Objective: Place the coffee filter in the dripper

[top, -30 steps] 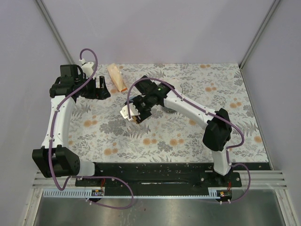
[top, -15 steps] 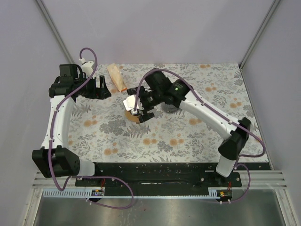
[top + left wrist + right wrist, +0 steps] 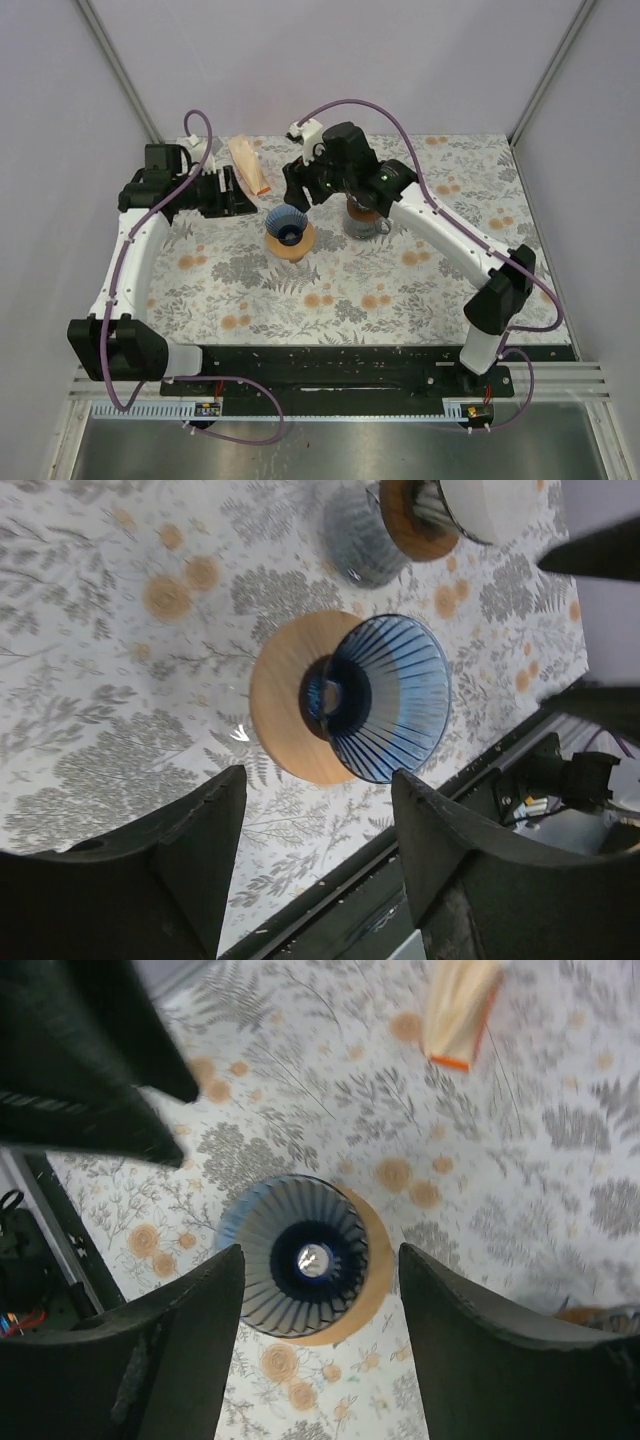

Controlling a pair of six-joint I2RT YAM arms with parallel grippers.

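The blue ribbed dripper (image 3: 287, 223) stands on its round wooden base (image 3: 290, 246) at mid table, and its cone looks empty in the right wrist view (image 3: 300, 1260). It also shows in the left wrist view (image 3: 392, 698). A tan filter stack with an orange edge (image 3: 250, 165) lies flat at the back left, and shows in the right wrist view (image 3: 460, 1005). My right gripper (image 3: 298, 190) hovers open and empty above the dripper, slanted nearer level than down. My left gripper (image 3: 232, 190) is open and empty, left of the dripper and beside the filters (image 3: 318, 780).
A glass carafe with a wooden collar (image 3: 365, 218) stands just right of the dripper and under my right arm; it also shows in the left wrist view (image 3: 370, 540). The flowered table cover (image 3: 400, 290) ends at grey walls on three sides.
My right arm has risen and drawn back from low over the dripper, uncovering it. My left gripper has shifted a little to the right, toward the dripper.
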